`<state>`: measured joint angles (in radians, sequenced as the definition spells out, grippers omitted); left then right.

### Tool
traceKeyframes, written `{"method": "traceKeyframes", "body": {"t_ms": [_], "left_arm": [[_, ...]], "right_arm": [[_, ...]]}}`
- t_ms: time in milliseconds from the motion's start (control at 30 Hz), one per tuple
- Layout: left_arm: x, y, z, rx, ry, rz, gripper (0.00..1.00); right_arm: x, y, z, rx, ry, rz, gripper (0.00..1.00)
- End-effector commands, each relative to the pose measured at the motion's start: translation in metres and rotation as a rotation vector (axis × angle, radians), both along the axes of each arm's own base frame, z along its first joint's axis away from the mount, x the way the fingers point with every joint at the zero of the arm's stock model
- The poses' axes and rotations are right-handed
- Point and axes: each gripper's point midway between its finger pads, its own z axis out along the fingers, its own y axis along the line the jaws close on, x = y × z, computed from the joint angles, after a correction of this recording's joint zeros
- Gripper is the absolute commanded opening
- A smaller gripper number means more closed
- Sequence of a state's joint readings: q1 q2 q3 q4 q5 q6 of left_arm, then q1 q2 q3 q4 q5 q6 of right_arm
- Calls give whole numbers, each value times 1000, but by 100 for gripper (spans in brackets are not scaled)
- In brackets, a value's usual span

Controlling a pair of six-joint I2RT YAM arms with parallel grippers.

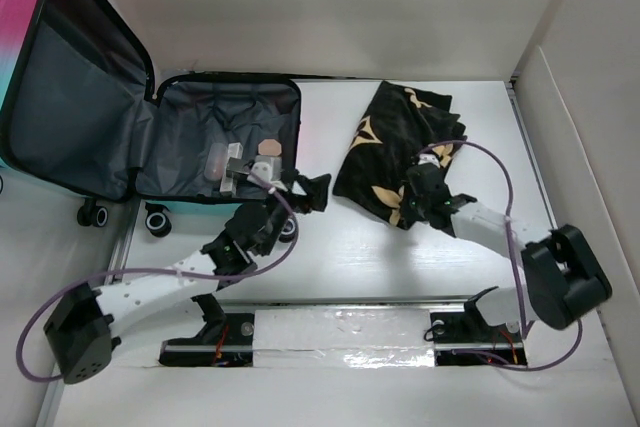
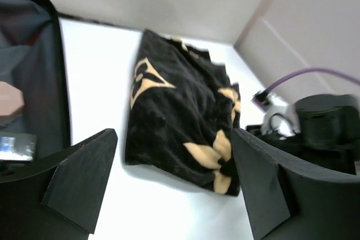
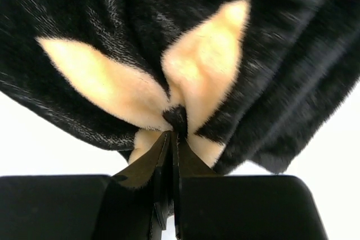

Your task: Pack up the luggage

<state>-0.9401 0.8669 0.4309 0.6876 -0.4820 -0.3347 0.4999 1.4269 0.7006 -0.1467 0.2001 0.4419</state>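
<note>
The luggage (image 1: 85, 87) lies open at the back left, pink-and-teal shell, dark grey lining; its edge also shows in the left wrist view (image 2: 39, 77). A black fuzzy cloth (image 1: 385, 142) with tan flower marks lies crumpled on the white table to its right. My right gripper (image 1: 415, 199) is at the cloth's near edge, and its jaws (image 3: 173, 136) are shut on a fold of the cloth (image 3: 169, 37) at a tan flower. My left gripper (image 1: 305, 192) hovers by the luggage's right rim, open (image 2: 171, 161), empty, facing the cloth (image 2: 174, 99).
Small items lie in the luggage's base half: a peach piece (image 1: 268, 150), a clear pouch (image 1: 215, 162) and a silvery box (image 1: 236, 173). White walls close the back and right. A metal rail (image 1: 330, 302) runs along the near edge. Purple cables loop off both arms.
</note>
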Motion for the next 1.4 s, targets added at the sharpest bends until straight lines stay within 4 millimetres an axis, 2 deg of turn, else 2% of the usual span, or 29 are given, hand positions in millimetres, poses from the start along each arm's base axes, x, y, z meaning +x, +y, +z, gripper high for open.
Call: {"method": "traceKeyframes", "body": {"t_ms": [0, 33, 100, 133, 167, 200, 267, 300, 367, 400, 433, 533, 567, 600, 633, 700, 767, 800, 833, 900, 1000, 1233, 1367], "left_arm": [[7, -38, 3, 59, 34, -115, 82], [9, -46, -1, 76, 51, -131, 83], [11, -71, -19, 144, 110, -209, 85], [15, -76, -22, 160, 124, -210, 85], [18, -83, -29, 181, 146, -234, 86], [23, -95, -37, 213, 180, -251, 86], [28, -105, -46, 235, 224, -272, 88], [37, -111, -56, 260, 264, -271, 89], [44, -118, -65, 251, 319, -299, 89], [54, -119, -61, 232, 329, -302, 89], [60, -122, -75, 239, 368, -311, 89], [72, -134, -95, 253, 441, -329, 90], [73, -136, -102, 265, 463, -327, 90], [78, -141, -101, 261, 466, -326, 90], [80, -144, -117, 280, 501, -322, 90], [84, -148, -123, 271, 514, -319, 90], [90, -149, -139, 271, 554, -326, 90], [90, -154, -140, 266, 563, -343, 90], [93, -155, -153, 270, 597, -343, 90], [92, -159, -161, 279, 628, -358, 90], [94, -155, -186, 294, 684, -343, 90], [87, -140, -204, 300, 725, -292, 90], [76, -142, -217, 302, 764, -336, 88]], "right_arm": [[-7, -13, 10, 89, -24, -29, 6], [-22, -13, 0, 136, 17, -8, 6], [-28, -26, 14, 205, -39, -26, 6], [-32, -31, 7, 211, -19, -37, 6], [-32, -35, 20, 231, -61, -49, 5], [-33, -41, 24, 226, -75, -69, 5], [-37, -63, 30, 173, -99, -146, 4], [-37, -68, 43, 183, -144, -163, 5], [-36, -73, 52, 204, -188, -179, 15], [-37, -77, 59, 209, -215, -191, 22], [-36, -79, 64, 209, -234, -199, 47], [-33, -86, 74, 190, -265, -199, 81], [-33, -89, 76, 178, -264, -200, 83], [-31, -88, 87, 181, -279, -192, 85], [-31, -88, 89, 178, -283, -184, 86], [-28, -87, 100, 184, -324, -167, 86], [-26, -81, 112, 207, -368, -135, 86], [-26, -80, 114, 215, -378, -127, 86], [-25, -79, 117, 218, -390, -122, 86], [-25, -79, 118, 220, -404, -120, 86], [-23, -79, 123, 222, -427, -116, 86], [-22, -71, 124, 250, -433, -76, 85], [-21, -69, 126, 257, -435, -67, 85]]}}
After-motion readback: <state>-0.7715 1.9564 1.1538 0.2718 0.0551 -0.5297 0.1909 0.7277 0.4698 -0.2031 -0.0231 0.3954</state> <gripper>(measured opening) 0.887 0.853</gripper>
